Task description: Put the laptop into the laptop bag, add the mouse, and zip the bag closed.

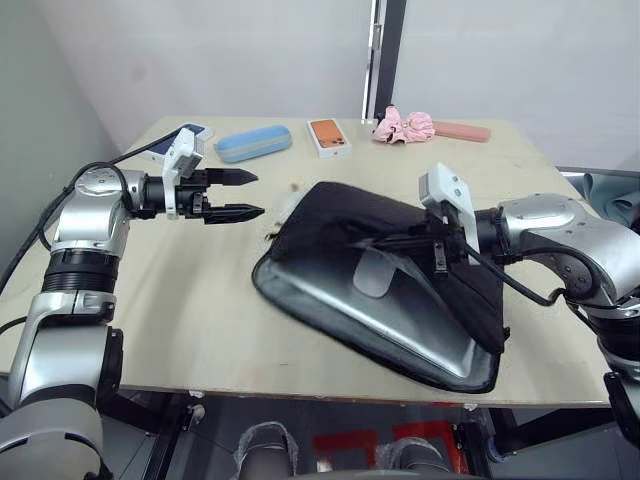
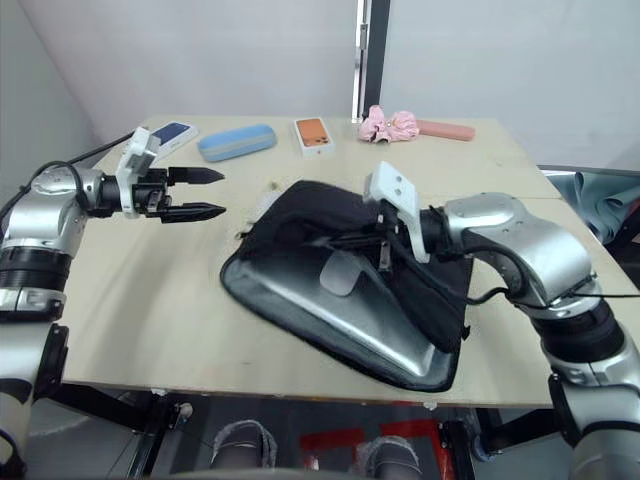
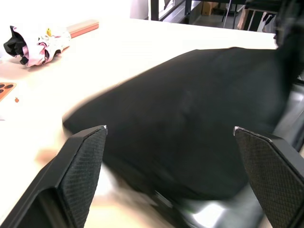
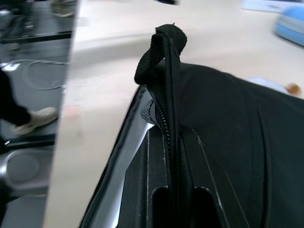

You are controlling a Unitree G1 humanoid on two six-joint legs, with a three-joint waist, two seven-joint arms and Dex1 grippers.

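- The laptop bag (image 1: 400,265) lies flat on the pale worktop (image 1: 180,320), centre to lower right of the head view, with one corner close to the worktop's near edge.
- The bag's near side gapes open, and the silver-grey laptop (image 1: 385,310) shows inside it as a shiny strip running along the lower edge of the black fabric.
- The right hand (image 1: 385,243) reaches in from the right of the frame and lies over the middle of the bag. In the right wrist view its two fingers are closed on a black strap (image 4: 167,95) of the bag, with the zipper teeth running beside it.
- The left hand (image 1: 245,195) hovers above the worktop at the left of the frame, pointing toward the bag's far corner. Its fingers (image 3: 80,166) are spread apart, with nothing between them.
- Along the far edge of the worktop, at the top of the frame, sit a blue case (image 1: 253,143), an orange phone box (image 1: 329,137), a blue phone box (image 1: 180,138), a pink scrunchie (image 1: 403,125) and a pink bar (image 1: 460,131).
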